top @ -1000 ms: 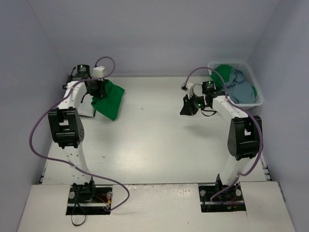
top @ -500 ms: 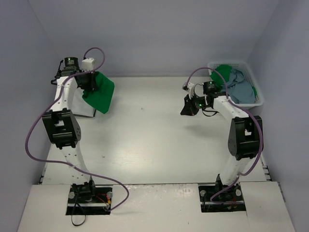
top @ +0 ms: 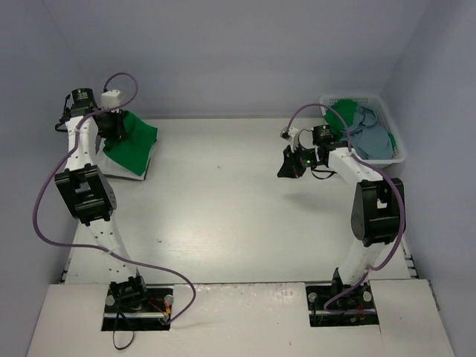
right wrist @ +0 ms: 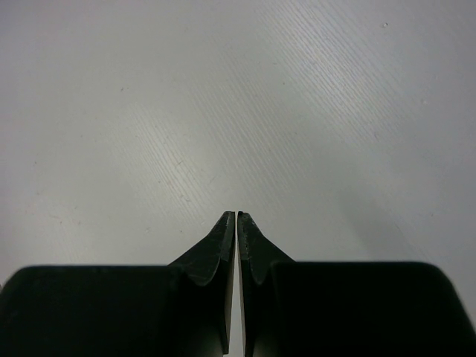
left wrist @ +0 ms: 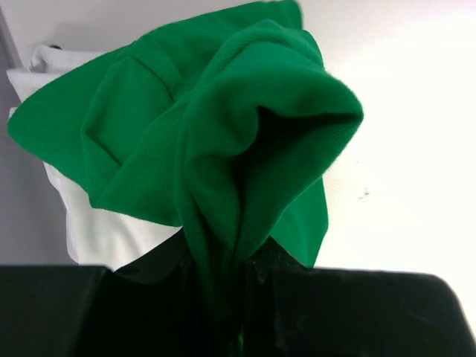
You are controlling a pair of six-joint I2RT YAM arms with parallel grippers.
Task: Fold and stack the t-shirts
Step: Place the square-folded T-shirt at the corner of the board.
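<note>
At the far-left corner of the table point(top: 223, 201), the left gripper point(top: 113, 128) pinches a bunched knit fold of the bright green t-shirt point(left wrist: 223, 134), draped over a flat white shirt point(left wrist: 97, 230). Right of centre, the right gripper point(right wrist: 236, 223) hangs with jaws pressed together, empty. A rumpled blue-grey shirt point(top: 370, 137) fills the slotted plastic basket point(top: 353, 97).

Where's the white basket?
Top view: the white basket sits at the table's far right corner, holding a green shirt and a blue-grey shirt, beyond the right gripper.
</note>
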